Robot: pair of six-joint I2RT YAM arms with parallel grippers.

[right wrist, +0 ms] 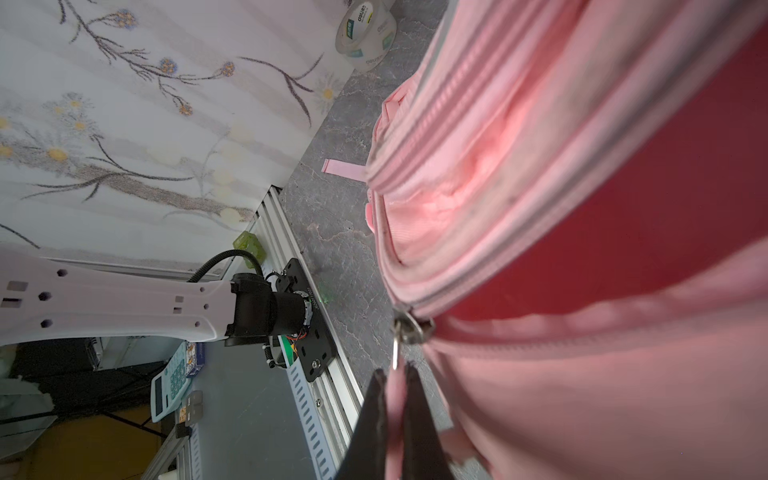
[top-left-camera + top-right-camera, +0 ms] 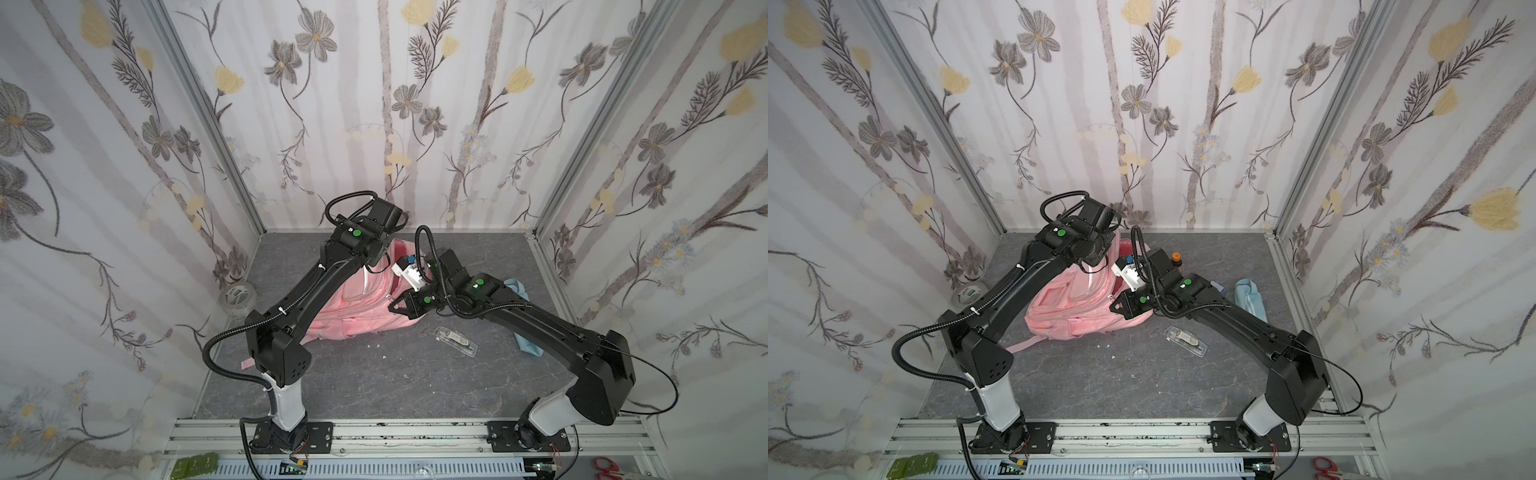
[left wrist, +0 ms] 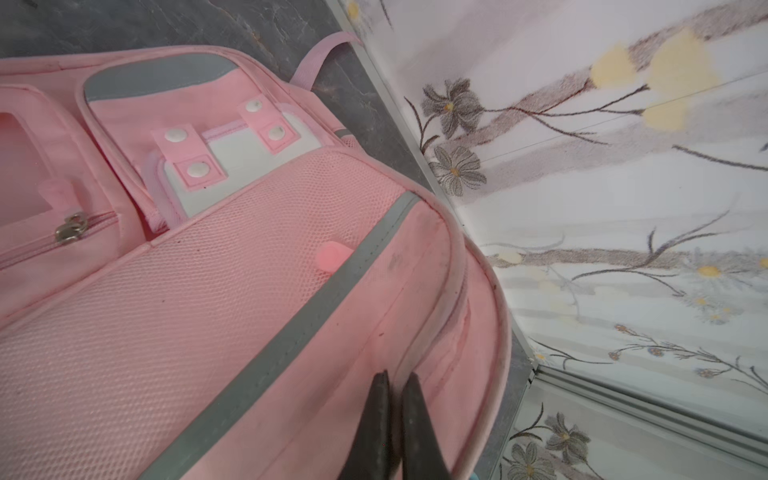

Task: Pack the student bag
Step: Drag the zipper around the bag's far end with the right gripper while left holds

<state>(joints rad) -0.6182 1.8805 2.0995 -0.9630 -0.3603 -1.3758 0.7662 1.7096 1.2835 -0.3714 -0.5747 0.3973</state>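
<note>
Pink student bag (image 2: 353, 311) lies on the grey bench (image 2: 374, 382) near the back wall, its main zip gaping; the left gripper (image 3: 397, 376) pinches its fabric rim, and the right gripper (image 1: 395, 370) pinches the pink zipper pull (image 1: 395, 395).

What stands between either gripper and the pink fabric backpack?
Nothing visible. The left gripper has its jaws shut on the rim of the large soft pink fabric backpack; the right gripper has its jaws shut on its pink zipper pull tab.
</note>
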